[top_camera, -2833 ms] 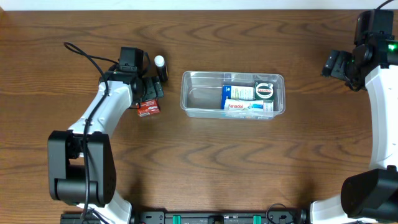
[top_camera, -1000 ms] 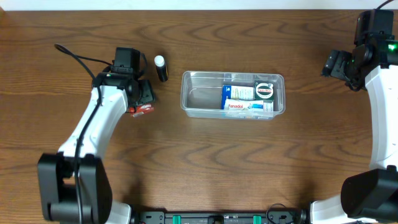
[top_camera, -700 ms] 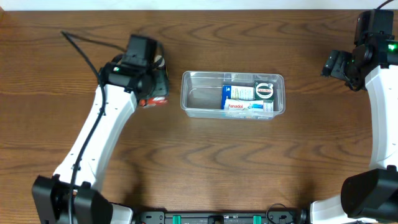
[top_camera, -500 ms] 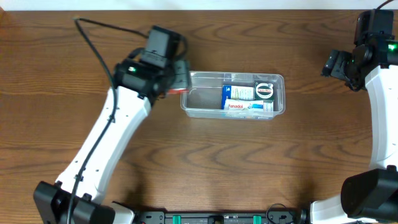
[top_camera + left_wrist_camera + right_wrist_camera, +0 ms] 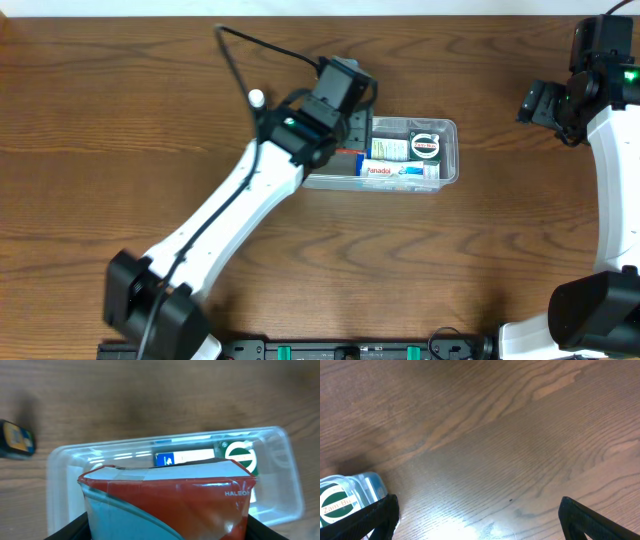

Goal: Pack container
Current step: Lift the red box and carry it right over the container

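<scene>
Left wrist view: my left gripper is clamped on a red-and-teal box above the bare end of the container, which sits near the middle of the tabletop. Released tilted, the box could catch the rim or the packed boxes. My right gripper hangs apart.

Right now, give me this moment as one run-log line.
left end effector: grips red-and-teal box above container | right end effector: open, empty, away from container | container: packs in its right end
</scene>
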Controlling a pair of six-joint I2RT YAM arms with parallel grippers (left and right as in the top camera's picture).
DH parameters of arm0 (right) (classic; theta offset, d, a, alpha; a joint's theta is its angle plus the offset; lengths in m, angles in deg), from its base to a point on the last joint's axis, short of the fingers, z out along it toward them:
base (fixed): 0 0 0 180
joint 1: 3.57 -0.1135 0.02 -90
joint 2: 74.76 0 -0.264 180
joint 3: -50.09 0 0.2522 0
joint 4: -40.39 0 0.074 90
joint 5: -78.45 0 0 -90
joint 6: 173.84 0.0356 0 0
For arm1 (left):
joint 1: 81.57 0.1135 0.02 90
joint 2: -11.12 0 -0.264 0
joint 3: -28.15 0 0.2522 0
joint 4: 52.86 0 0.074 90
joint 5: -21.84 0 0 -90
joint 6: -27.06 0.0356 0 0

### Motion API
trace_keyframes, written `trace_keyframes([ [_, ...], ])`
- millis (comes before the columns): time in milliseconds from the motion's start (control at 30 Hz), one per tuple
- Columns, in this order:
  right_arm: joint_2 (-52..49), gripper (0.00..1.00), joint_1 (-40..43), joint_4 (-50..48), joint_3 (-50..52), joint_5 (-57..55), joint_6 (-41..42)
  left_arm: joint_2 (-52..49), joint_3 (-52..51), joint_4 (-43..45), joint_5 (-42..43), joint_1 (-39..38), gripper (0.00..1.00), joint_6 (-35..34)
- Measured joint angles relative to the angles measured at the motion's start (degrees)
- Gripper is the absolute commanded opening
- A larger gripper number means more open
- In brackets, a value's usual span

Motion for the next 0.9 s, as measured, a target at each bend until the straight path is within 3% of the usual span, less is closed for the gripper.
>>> trace_keyframes([
  [900, 0.00, 0.99, 0.00, 0.02, 0.00, 0.00, -0.02, -13.64, 0.00, 1.36, -3.02, 0.31, 0.67, -0.48],
])
